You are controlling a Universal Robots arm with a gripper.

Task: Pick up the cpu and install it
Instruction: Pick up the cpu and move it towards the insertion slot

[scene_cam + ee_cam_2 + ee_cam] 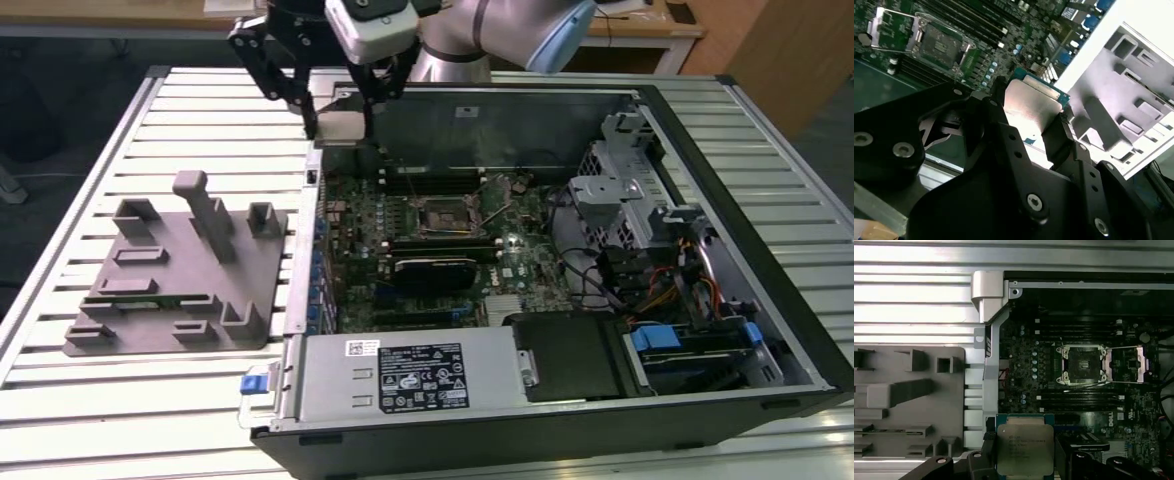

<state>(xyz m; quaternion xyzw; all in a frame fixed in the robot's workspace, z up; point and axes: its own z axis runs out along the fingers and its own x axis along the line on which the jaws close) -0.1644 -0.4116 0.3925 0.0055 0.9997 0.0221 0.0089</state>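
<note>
Clamping the cpu [1021, 450] by two opposite edges, the jaws hold it in the air, its metal top showing in both wrist views. It hangs over the far corner of the open computer case [561, 120], toward the exterior view's left. The socket [1081, 365] on the motherboard lies open. A grey fixture tray [180, 270] sits on the slatted desk [134, 430] beside the case.

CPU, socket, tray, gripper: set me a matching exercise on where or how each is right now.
1 cpu
2 socket
3 tray
4 gripper

A open, over the case edge
B on the board, lid open
C outside the case, on the table
D clamped in the jaws

Pairs: 1-D, 2-B, 3-C, 4-A
</note>
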